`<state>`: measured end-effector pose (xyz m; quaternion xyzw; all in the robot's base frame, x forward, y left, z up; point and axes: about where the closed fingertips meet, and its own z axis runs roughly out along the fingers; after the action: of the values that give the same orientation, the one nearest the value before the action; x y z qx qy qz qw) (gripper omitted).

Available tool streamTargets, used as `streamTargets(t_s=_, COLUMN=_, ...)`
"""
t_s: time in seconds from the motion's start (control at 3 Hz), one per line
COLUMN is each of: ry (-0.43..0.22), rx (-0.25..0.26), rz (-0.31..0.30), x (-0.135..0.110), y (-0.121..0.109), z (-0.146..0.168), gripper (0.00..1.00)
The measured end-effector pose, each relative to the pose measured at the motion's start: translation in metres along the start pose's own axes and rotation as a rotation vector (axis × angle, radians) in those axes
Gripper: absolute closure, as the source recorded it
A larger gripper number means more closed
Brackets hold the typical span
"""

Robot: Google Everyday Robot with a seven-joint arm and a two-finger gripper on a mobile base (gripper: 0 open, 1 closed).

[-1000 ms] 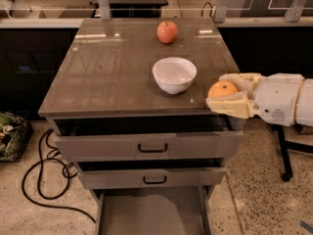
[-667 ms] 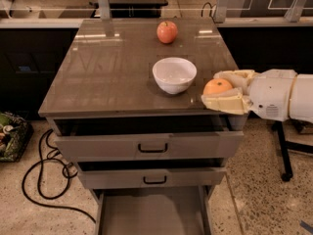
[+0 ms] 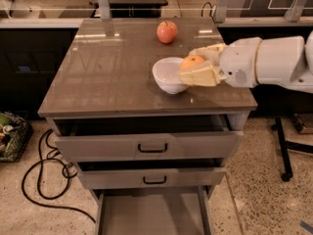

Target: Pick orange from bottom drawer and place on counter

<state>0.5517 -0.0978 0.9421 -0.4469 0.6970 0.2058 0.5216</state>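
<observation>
1. The orange (image 3: 192, 61) is up at counter height, not in the drawer. It is clamped in the gripper (image 3: 195, 68), whose cream fingers (image 3: 199, 76) sit on its near and far sides, so only its top shows.
2. The gripper is closed on the orange and hangs over the right part of the counter (image 3: 107, 77). It reaches in from the right on the white arm (image 3: 274, 62). The fruit looks carried rather than resting, so I judge the placing is not yet done.
3. The white bowl (image 3: 165, 73) stands just left of the gripper. The near finger overlaps the bowl's right rim in this view, and I cannot tell whether they touch. A release here could drop the orange against or into the bowl.
4. The counter has bare glossy surface to the left of the bowl and along the near edge. Those look like safer spots to set a round fruit that can roll.
5. The apple (image 3: 167, 32) sits at the far side of the counter, well apart from the gripper.
6. Below, the bottom drawer (image 3: 151, 214) is pulled out towards the near side, its flat grey floor showing. The two upper drawers (image 3: 146, 146) are open only a little.
</observation>
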Motion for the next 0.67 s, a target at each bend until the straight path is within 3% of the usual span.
streamTargets(t_s=0.67, ry=-0.051, rx=-0.049, rz=0.015, x=-0.036, y=0.002, z=0.072, gripper=1.00)
